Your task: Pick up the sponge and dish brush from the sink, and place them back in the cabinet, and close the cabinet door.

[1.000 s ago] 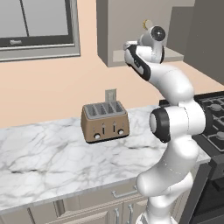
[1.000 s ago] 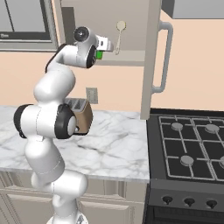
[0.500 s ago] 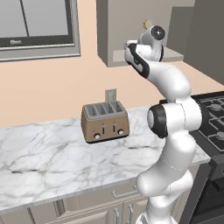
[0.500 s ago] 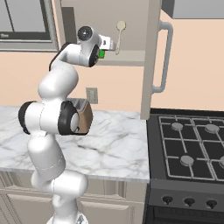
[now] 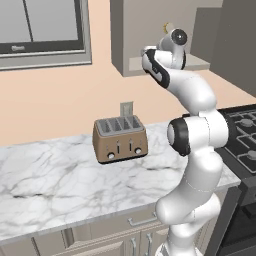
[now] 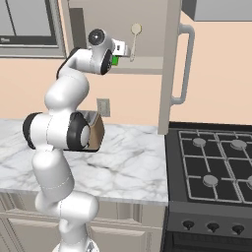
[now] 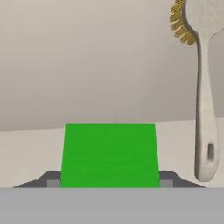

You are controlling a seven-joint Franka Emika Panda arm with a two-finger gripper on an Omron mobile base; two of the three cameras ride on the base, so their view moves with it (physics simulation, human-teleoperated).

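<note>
Hand view: I see my fingers [image 7: 109, 183] clamped on the green sponge [image 7: 109, 155], held just over the cabinet [image 6: 147, 63] shelf. Beside it, the dish brush [image 7: 202, 87] stands upright against the back wall, head up. Right base view: cabinet door [image 6: 171, 64] stands open above the tabletop [image 6: 133, 167].

A peach wall [image 5: 60, 100] with a grey-framed window [image 5: 42, 30] backs the white marble counter [image 5: 55, 185], beside a black stove [image 6: 216, 162].
</note>
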